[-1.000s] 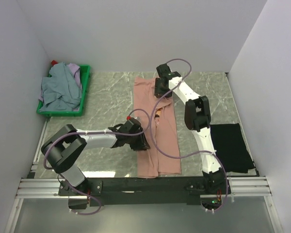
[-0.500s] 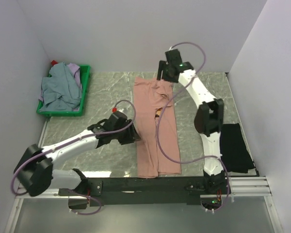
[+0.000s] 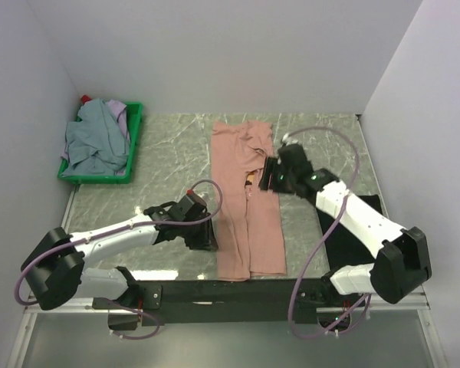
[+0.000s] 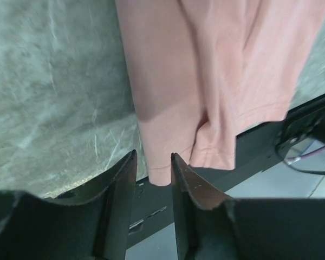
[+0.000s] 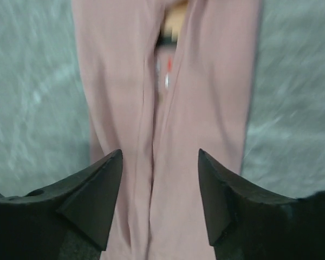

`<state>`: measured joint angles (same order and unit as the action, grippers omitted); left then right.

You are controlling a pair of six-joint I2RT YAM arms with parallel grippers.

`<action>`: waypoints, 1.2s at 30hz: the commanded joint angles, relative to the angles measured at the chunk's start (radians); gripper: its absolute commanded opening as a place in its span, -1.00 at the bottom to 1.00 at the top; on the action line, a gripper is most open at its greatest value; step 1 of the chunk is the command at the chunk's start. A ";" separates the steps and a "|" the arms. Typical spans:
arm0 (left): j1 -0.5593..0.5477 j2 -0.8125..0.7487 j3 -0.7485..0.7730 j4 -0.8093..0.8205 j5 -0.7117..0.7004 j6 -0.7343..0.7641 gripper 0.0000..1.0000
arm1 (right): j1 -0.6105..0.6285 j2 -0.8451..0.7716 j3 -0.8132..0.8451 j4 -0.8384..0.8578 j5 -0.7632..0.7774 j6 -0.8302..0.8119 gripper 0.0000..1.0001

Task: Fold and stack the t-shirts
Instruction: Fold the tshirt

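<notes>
Since the previous view the right tool (image 3: pixel 271 175) has drawn back from the collar to mid-length of the salmon-pink t-shirt (image 3: pixel 228 153), jaws wide and empty. The left tool (image 3: pixel 205 236) now sits closer to the near edge of the desk (image 3: pixel 161 153), jaws slightly apart, gripping nothing. The chest print (image 3: pixel 250 180) shows in the fold, apparently too blurred to read; the shirt lies mid-desk as a long strip, hem overhanging that edge, bare marble either side.
</notes>
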<state>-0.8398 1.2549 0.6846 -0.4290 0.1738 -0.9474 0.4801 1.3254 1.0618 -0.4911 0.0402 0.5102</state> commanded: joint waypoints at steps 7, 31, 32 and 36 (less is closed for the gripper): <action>-0.059 0.080 0.024 0.010 0.010 -0.002 -0.39 | 0.075 0.199 0.038 0.160 -0.019 0.028 0.11; -0.245 0.135 -0.008 0.042 -0.023 -0.143 -0.33 | 0.083 0.373 0.110 0.180 -0.026 0.031 0.03; -0.248 0.135 -0.008 0.042 -0.030 -0.145 -0.34 | 0.084 0.373 0.109 0.181 -0.026 0.030 0.03; -0.251 0.140 -0.017 0.053 -0.034 -0.152 -0.40 | 0.091 0.382 0.106 0.184 -0.033 0.033 0.03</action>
<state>-1.0836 1.3907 0.6769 -0.4095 0.1604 -1.0786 0.5591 1.6932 1.1507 -0.3412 0.0082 0.5388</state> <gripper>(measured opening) 0.306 0.517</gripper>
